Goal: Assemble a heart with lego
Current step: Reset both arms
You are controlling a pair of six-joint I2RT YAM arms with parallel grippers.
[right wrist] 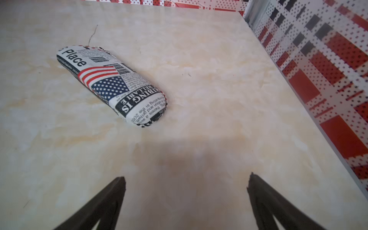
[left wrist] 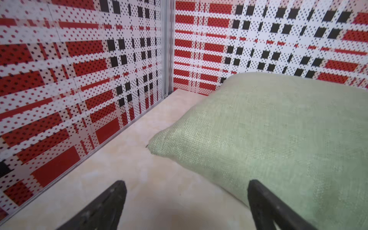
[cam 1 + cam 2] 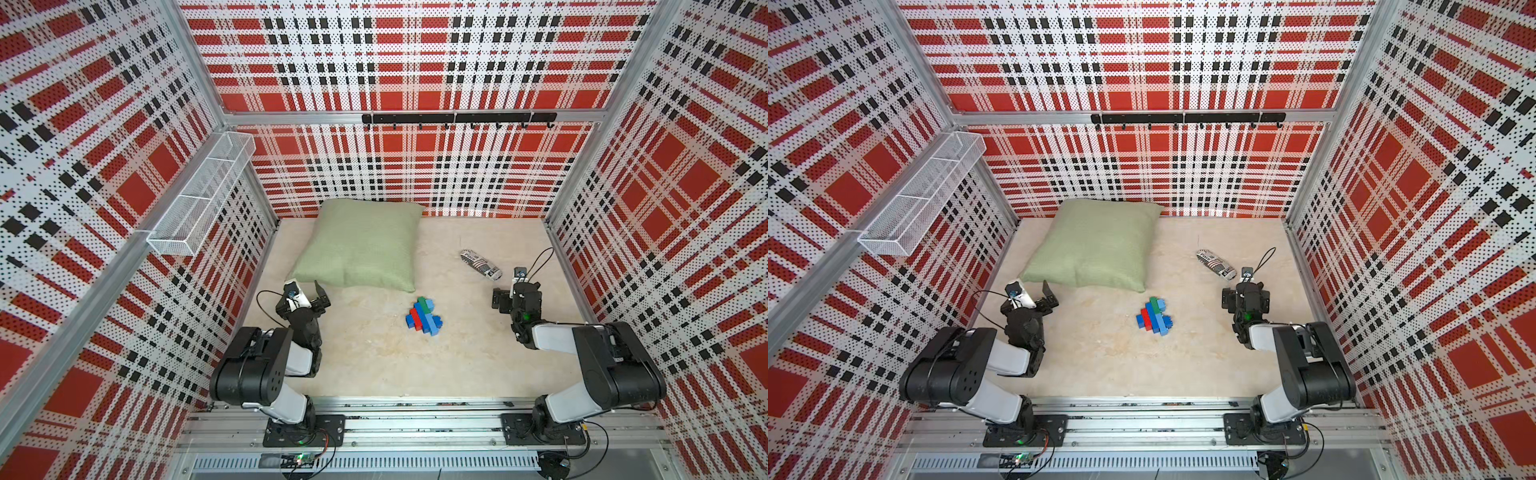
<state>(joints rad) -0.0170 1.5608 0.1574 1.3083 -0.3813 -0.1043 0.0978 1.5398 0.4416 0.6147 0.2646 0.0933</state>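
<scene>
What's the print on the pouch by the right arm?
The pouch: black-and-white newsprint with a US flag. Clearest in the right wrist view.

You see a square sage-green fabric pillow [image 3: 361, 245] at the back of the beige marbled bench [image 3: 478, 357]; an oblong newspaper-print case [image 3: 481, 264] lies well apart from it.

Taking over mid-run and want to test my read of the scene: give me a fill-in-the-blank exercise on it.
1. The left hand and the right hand both stand ____.
2. The heart is held by ____ hand.
3. The heart's brick nearest the pillow is coloured ____.
4. The flag-printed case lies nearer the ____ hand.
Missing words: open; neither; green; right.
</scene>
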